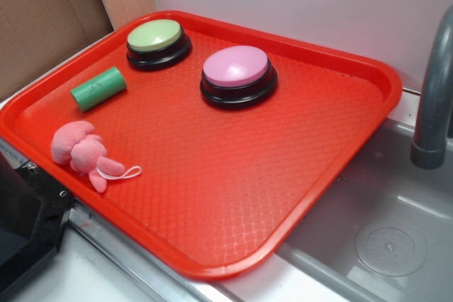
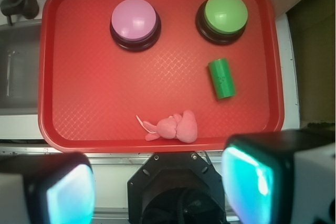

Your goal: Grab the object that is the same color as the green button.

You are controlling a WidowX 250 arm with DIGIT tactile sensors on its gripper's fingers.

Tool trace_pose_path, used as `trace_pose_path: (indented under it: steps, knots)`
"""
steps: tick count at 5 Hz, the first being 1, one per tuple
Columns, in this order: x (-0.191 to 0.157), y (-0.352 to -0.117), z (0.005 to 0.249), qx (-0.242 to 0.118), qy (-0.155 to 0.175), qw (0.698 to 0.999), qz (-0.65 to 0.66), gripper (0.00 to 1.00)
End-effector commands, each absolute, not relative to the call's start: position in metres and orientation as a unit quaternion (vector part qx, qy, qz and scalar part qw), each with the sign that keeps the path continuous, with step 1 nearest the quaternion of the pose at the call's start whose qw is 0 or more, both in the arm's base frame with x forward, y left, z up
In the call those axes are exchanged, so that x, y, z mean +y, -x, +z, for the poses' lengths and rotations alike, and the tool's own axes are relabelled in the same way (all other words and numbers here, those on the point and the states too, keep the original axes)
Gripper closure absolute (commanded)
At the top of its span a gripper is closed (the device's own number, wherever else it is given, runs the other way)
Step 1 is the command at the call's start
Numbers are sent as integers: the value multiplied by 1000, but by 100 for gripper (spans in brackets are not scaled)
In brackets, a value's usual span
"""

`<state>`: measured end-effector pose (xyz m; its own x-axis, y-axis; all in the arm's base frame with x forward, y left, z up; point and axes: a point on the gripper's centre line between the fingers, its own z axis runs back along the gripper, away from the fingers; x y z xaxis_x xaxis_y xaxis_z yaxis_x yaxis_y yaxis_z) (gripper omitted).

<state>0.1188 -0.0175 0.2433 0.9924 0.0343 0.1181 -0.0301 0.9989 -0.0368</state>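
A small green cylinder [image 1: 98, 88] lies on its side at the left of the red tray [image 1: 233, 175]; in the wrist view the cylinder [image 2: 221, 78] lies right of centre, just below the green button. The green button [image 1: 156, 42] with its pale green dome stands at the tray's far corner and shows in the wrist view [image 2: 223, 16]. My gripper [image 2: 157, 190] is open and empty, high above the tray's near edge, with its teal fingertips [image 2: 247, 182] wide apart. The gripper does not show in the exterior view.
A pink-topped button [image 1: 237, 76] stands mid-tray and a pink plush toy [image 1: 83, 153] lies near the tray's front left edge. A grey sink basin [image 1: 389, 231] and faucet [image 1: 433, 97] are on the right. The robot's black base [image 1: 21, 224] sits at the lower left.
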Motion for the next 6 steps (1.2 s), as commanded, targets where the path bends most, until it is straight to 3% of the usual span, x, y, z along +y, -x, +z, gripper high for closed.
trace_pose_path:
  steps: [1, 3, 4, 5, 6]
  knots:
    - [-18, -119, 243, -59, 17, 998, 16, 0]
    - [15, -131, 204, -100, 7, 995, 25, 0]
    - [35, -159, 171, -116, -5, 993, 32, 0]
    - [52, -188, 136, -127, 6, 992, 24, 0]
    - [71, -204, 108, -110, -9, 993, 40, 0]
